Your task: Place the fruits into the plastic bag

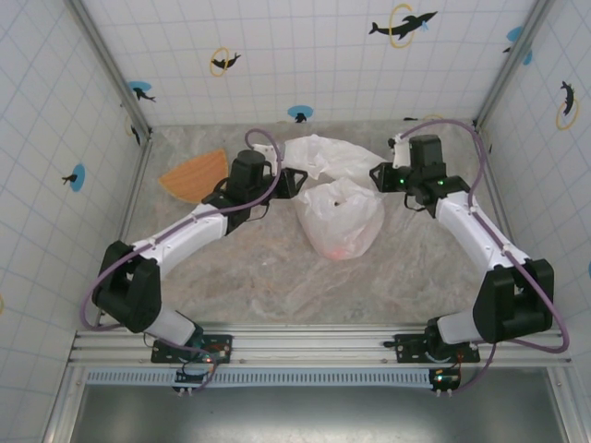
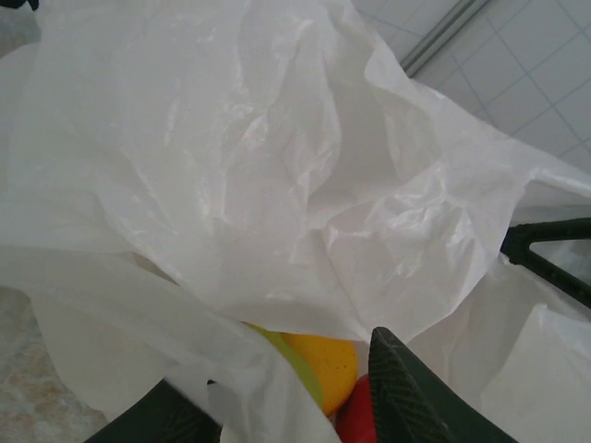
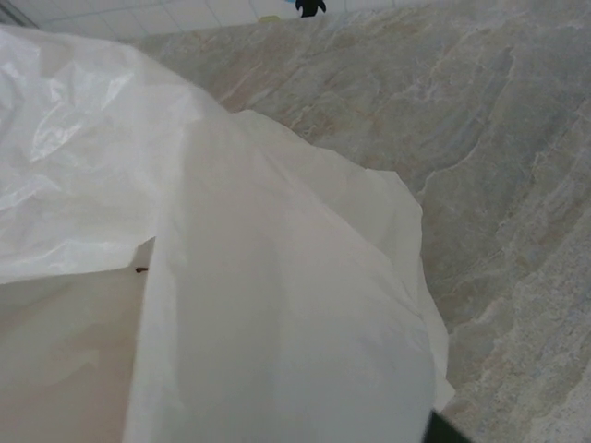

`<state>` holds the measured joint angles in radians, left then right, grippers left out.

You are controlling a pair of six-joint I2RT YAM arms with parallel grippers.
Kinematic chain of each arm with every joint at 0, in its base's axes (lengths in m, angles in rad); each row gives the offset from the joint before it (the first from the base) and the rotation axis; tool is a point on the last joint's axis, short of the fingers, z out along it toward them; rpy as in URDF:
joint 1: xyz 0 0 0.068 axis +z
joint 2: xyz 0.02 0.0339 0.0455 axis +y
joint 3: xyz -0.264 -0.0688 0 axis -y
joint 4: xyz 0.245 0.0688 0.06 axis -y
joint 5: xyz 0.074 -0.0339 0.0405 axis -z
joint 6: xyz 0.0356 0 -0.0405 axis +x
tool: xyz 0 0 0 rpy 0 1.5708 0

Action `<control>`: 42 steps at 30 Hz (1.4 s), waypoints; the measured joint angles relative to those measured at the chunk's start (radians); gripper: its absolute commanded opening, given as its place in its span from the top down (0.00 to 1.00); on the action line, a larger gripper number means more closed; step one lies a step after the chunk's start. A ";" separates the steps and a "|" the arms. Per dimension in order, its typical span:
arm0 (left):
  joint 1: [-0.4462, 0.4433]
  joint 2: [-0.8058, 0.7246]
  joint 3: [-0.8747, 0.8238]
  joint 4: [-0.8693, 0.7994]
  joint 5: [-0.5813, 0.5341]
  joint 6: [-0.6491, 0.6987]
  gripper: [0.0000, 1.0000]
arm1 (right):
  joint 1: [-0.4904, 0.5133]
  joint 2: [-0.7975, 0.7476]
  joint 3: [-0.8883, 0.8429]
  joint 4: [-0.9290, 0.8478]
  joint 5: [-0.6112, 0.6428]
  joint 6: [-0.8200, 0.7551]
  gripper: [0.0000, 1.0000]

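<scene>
The plastic bag [image 1: 337, 217] stands crumpled at the table's middle, and an orange-red glow of fruits [image 1: 342, 247] shows through its lower part. My left gripper [image 1: 294, 182] is at the bag's left rim, my right gripper [image 1: 379, 177] at its right rim. In the left wrist view the two fingers [image 2: 406, 397] stand well apart, with loose bag film [image 2: 277, 185] draped over and between them. Past the film lie a yellow fruit [image 2: 328, 365], a green sliver [image 2: 297, 362] and a red fruit [image 2: 355, 417]. In the right wrist view the bag [image 3: 231, 305] covers the jaws, leaving one finger corner [image 3: 445, 432].
An orange-tan wedge tray [image 1: 196, 175] lies at the back left, beside the left arm. Marbled table top [image 3: 499, 166] stretches to the right of the bag. Tiled walls close in the back and both sides.
</scene>
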<state>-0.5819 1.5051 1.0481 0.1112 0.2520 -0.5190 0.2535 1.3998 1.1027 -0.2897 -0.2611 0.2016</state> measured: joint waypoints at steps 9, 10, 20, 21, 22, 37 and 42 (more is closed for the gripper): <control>0.001 -0.073 -0.009 -0.008 -0.036 0.026 0.35 | 0.000 -0.048 0.006 0.006 -0.010 0.011 0.30; 0.001 -0.080 -0.011 -0.011 -0.041 0.028 0.34 | 0.000 -0.051 0.006 0.008 -0.010 0.012 0.28; 0.003 -0.249 -0.142 -0.021 -0.183 0.088 0.15 | -0.006 -0.135 0.007 0.058 0.004 0.034 0.17; 0.003 -0.270 -0.164 -0.017 -0.198 0.093 0.14 | -0.008 -0.149 0.006 0.071 0.010 0.037 0.16; 0.003 -0.286 -0.183 -0.010 -0.211 0.095 0.13 | -0.011 -0.161 0.003 0.084 0.014 0.039 0.15; 0.015 -0.554 -0.500 0.129 -0.634 0.082 0.03 | -0.101 -0.280 -0.226 0.216 0.245 0.051 0.00; 0.048 -0.557 -0.575 0.156 -0.756 0.071 0.02 | -0.112 -0.283 -0.367 0.264 0.372 0.051 0.00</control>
<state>-0.5335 0.9485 0.4728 0.2668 -0.5037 -0.4480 0.1417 1.1164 0.7353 -0.0254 0.1104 0.2527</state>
